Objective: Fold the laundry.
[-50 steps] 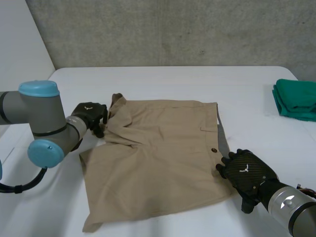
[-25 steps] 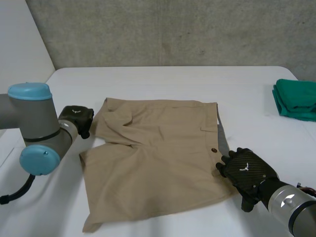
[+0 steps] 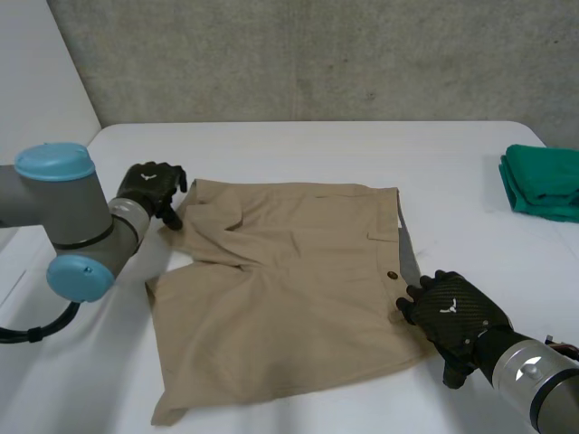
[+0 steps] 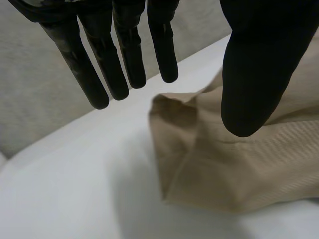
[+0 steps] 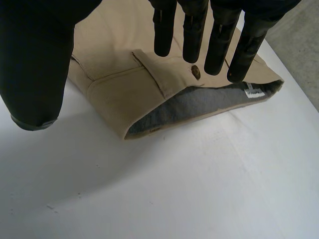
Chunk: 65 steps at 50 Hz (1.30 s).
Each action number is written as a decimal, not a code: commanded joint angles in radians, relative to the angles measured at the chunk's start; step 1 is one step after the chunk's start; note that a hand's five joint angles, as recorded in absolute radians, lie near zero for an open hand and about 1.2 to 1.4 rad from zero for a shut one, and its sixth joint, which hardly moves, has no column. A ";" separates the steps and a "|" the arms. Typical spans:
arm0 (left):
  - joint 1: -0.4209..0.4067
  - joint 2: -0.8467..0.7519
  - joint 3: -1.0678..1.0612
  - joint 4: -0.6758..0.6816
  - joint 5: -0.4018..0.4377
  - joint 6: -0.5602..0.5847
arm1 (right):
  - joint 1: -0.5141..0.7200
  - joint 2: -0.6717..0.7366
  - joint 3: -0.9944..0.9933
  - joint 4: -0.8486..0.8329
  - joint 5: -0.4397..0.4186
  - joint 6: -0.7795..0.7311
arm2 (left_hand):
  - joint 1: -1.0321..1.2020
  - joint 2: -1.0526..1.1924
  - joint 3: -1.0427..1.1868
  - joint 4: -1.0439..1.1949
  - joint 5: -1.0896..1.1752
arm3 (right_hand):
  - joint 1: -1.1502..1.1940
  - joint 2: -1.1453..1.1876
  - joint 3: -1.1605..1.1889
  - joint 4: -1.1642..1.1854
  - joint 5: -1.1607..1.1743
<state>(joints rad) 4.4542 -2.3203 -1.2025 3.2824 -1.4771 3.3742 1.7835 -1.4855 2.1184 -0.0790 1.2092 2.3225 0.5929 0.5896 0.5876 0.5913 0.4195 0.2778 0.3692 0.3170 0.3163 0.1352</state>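
Tan shorts [image 3: 289, 289] lie spread flat on the white table [image 3: 317, 145], waistband toward my right arm. My left hand [image 3: 149, 185] is at the far left leg corner, just off the cloth. In the left wrist view its fingers [image 4: 124, 50] are straight and apart from the thumb, with the leg hem [image 4: 224, 169] lying loose below them, not held. My right hand [image 3: 452, 316] rests at the near end of the waistband. Its fingers [image 5: 192, 30] are straight above the button [image 5: 196, 73] and the grey inner waistband [image 5: 199, 107].
A folded green cloth [image 3: 543, 181] sits at the table's far right edge. A concrete wall stands behind the table. Bare white tabletop surrounds the shorts, widest at the far side and between the waistband and the green cloth.
My left hand pulled the raised leg corner out to the left, let it go and opened. The corner now lies slightly curled. My right hand has not moved.
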 commanded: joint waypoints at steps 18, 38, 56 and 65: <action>0.026 -0.027 0.023 -0.112 -0.098 -0.027 | -0.006 0.001 0.000 0.001 0.001 0.000 | 0.803 0.807 0.809 0.805 0.802 | 0.010 -0.082 -0.029 -0.029 -0.022; 0.014 0.053 -0.152 -0.118 -0.127 -0.030 | -0.006 -0.006 0.005 0.001 0.001 -0.002 | 0.801 0.804 0.806 0.802 0.800 | 0.013 -0.079 -0.026 -0.026 -0.019; -0.006 0.415 -0.402 -0.112 -0.263 -0.038 | -0.007 -0.084 0.003 -0.030 -0.071 0.012 | -0.036 -0.033 -0.031 -0.034 -0.037 | -0.028 -0.120 -0.068 -0.067 -0.060; -0.153 0.640 -0.689 -0.176 -0.111 -0.042 | -0.009 0.008 0.000 -0.044 -0.240 -0.005 | -0.021 -0.018 -0.016 -0.020 -0.023 | 0.054 -0.038 0.014 0.015 0.022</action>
<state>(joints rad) 4.3953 -1.8050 -1.7250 3.1571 -1.6768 3.3367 1.7748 -1.5571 2.1224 -0.1112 1.0530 2.3267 0.5240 0.5206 0.5297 0.5145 0.3404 0.2548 0.3692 0.2667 0.2828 0.1050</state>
